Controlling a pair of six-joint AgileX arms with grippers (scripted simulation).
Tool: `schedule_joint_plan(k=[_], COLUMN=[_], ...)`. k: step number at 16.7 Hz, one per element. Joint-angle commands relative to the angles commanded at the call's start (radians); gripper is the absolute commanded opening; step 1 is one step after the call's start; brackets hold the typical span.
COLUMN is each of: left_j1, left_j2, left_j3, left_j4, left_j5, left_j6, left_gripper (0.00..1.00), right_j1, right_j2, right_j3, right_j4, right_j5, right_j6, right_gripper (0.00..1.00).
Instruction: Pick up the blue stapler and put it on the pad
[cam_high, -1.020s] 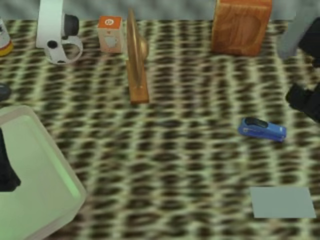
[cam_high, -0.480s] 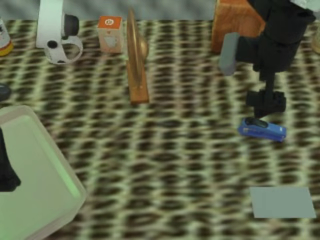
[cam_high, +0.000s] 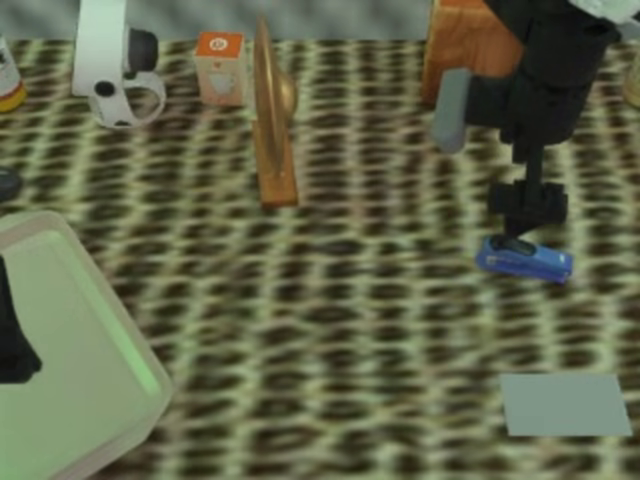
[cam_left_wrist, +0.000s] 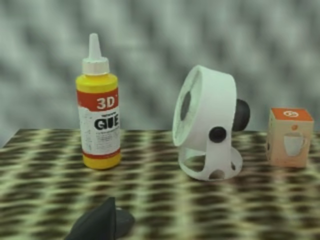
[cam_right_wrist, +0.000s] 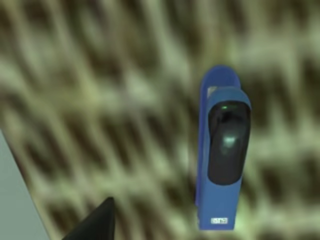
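Note:
The blue stapler (cam_high: 524, 260) lies flat on the patterned cloth at the right, its dark top patch towards the left. In the right wrist view the blue stapler (cam_right_wrist: 222, 150) is seen from straight above, untouched. My right gripper (cam_high: 528, 205) hangs just behind it, open and holding nothing; one dark fingertip (cam_right_wrist: 97, 225) shows well to the side of the stapler. The pad (cam_high: 566, 404), a thin grey-blue sheet, lies near the front right corner; a sliver of the pad (cam_right_wrist: 10, 200) shows in the right wrist view. My left gripper (cam_high: 12, 345) is parked over the green tray, open, with one fingertip (cam_left_wrist: 102, 222) showing.
A pale green tray (cam_high: 90, 330) fills the front left. Along the back stand a wooden block (cam_high: 470, 50), an upright wooden piece (cam_high: 273, 120), a small orange-topped box (cam_high: 220, 68), a white fan-like object (cam_high: 115, 65) and a yellow glue bottle (cam_left_wrist: 99, 110).
My right arm has swung in from the right edge and now stands over the stapler; in the last half second it only shifted slightly. The stapler, the pad and the left arm have not moved.

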Motion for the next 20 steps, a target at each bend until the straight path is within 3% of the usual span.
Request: schedule_joint_plan(k=[9, 14, 20], left_j1=[0.000, 0.000, 0.000], left_j2=[0.000, 0.000, 0.000], left_j3=[0.000, 0.000, 0.000], left_j4=[0.000, 0.000, 0.000], left_j5=[0.000, 0.000, 0.000], left_j6=[0.000, 0.000, 0.000], left_gripper=[1.00, 1.00, 1.00], right_j1=[0.007, 0.007, 0.007], right_j2=[0.071, 0.079, 0.079], right_j3=[-0.253, -0.272, -0.272], right_j4=[0.329, 0.349, 0.349], right_j5=[0.001, 0.001, 0.001], right_j6=[0.003, 0.003, 0.003], right_gripper=[1.00, 1.00, 0.55])
